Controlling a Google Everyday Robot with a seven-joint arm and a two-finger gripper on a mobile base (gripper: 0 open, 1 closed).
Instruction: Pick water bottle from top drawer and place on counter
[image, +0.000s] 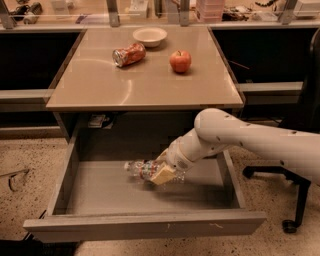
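The drawer (145, 226) stands pulled out under the counter (150, 87). The white arm (240, 140) reaches in from 3 o'clock and slopes down into the drawer. Its gripper (162, 175) sits near the middle of the drawer floor, clamped around the bottle (141, 168). One tan finger (161, 176) lies across the bottle's near side. The bottle is lying roughly level, its cap end pointing to 9 o'clock and its other end sticking out past the finger. A shadow falls on the grey floor just below it, and whether it touches the floor I cannot tell.

On the counter, taken from its middle, a crushed red can (129, 54) lies on its side at 11 o'clock, a pale bowl (150, 36) sits at 12 by the far edge, and an apple (180, 61) stands at 3 o'clock. All three are apart from each other. A chair (295, 200) stands on the speckled floor at 3 o'clock, beyond the arm
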